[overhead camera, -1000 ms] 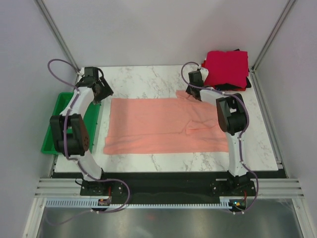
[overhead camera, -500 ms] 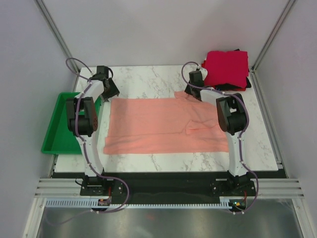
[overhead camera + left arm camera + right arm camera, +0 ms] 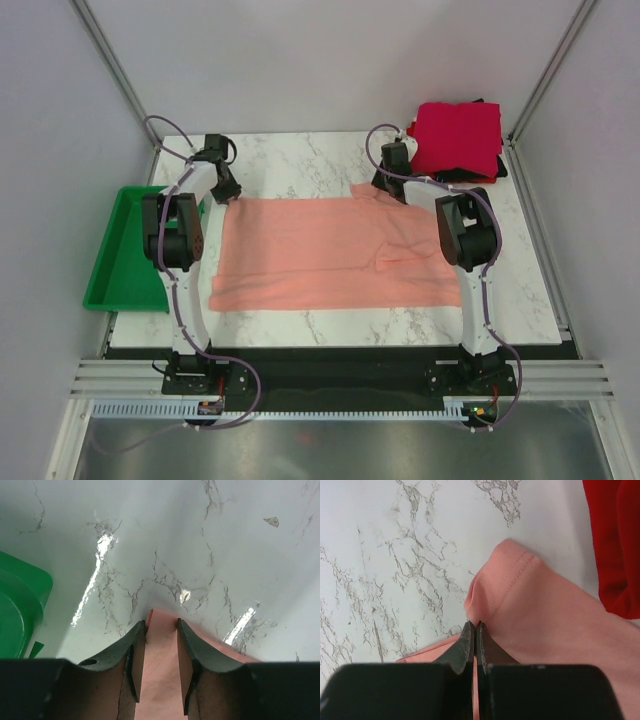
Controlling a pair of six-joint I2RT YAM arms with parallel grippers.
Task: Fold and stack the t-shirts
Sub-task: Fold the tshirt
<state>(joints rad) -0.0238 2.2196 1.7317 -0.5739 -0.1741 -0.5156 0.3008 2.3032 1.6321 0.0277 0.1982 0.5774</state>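
The salmon-pink t-shirt (image 3: 330, 250) lies spread flat across the marble table. My left gripper (image 3: 226, 193) is at its far left corner, jaws open, with the corner of the shirt (image 3: 161, 665) between the fingers. My right gripper (image 3: 385, 186) is at the far right corner, shut on a pinched fold of the pink shirt (image 3: 520, 610). A stack of folded shirts, crimson on top (image 3: 458, 135) with black beneath, sits at the far right corner of the table; its red cloth shows in the right wrist view (image 3: 615, 545).
A green plastic tray (image 3: 125, 250) sits on the left edge of the table, its corner in the left wrist view (image 3: 20, 610). Grey walls and metal posts enclose the table on three sides.
My left arm has come down at the far left corner of the pink shirt. The right arm and the shirt have barely moved.
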